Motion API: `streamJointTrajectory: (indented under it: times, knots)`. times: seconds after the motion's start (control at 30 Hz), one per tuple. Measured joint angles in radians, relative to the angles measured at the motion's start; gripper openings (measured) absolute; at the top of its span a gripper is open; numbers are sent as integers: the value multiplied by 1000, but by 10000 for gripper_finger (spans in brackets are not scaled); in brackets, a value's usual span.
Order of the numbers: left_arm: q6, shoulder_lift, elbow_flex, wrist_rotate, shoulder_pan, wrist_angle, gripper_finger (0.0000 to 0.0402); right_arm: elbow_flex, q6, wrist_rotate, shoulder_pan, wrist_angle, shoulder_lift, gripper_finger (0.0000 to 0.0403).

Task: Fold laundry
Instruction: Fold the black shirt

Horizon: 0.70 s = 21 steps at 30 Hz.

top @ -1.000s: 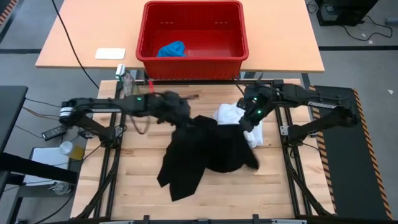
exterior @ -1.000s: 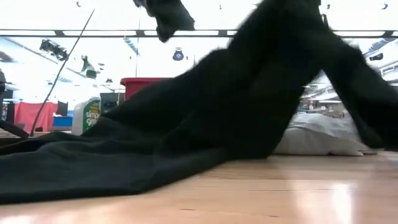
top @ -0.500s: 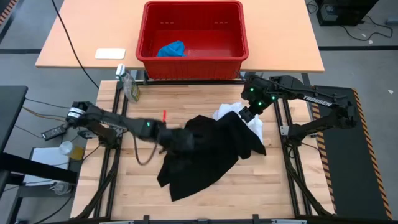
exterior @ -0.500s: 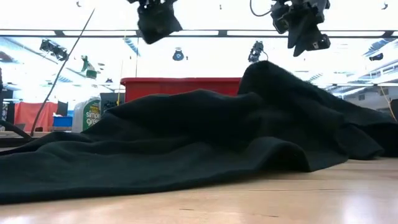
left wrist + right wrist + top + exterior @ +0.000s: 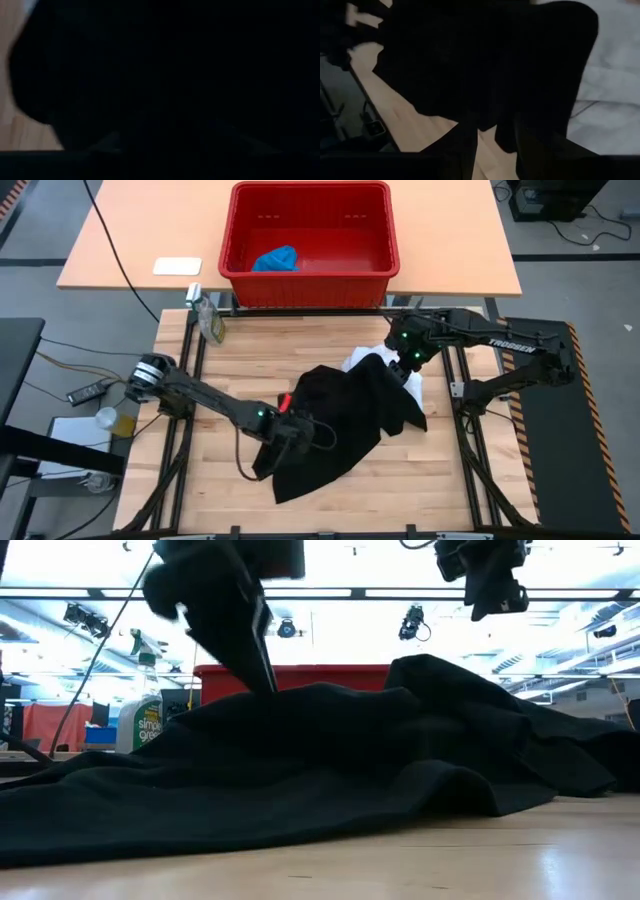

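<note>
Lying rumpled across the middle of the bench (image 5: 200, 490), the black garment (image 5: 340, 425) covered part of the white one (image 5: 410, 385); the blue one (image 5: 275, 258) sat in the red basket (image 5: 385, 270). The left claw (image 5: 300, 432) pressed low into the black cloth's near-left part; whether its fingers were apart I could not tell. The right claw (image 5: 408, 364) hung above the far-right edge, fingers spread, holding nothing. My worry: a blind pinch might catch several layers, or drag the white piece along.
</note>
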State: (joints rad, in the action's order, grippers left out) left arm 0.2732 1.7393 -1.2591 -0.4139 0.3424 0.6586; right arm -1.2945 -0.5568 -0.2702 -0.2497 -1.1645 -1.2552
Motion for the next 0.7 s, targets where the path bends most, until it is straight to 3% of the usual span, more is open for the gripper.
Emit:
streamJointTrajectory:
  times: [0.2, 0.3, 0.43, 0.57, 0.7]
  knots:
    - [-6, 95, 1, -95, -31, 42, 199, 0, -58, 18, 57, 63, 0, 138]
    - [48, 87, 0, -75, -63, 96, 162, 0, -69, -16, 90, 94, 0, 138]
    - [49, 2, 1, 51, -95, 115, 28, 0, -29, -131, 139, 121, 0, 138]
    - [35, -144, 1, 196, -102, 83, 6, 0, 34, -365, 180, 173, 2, 138]
    - [56, -328, 0, 529, -105, -62, 3, 0, 1, -562, 217, 264, 22, 138]
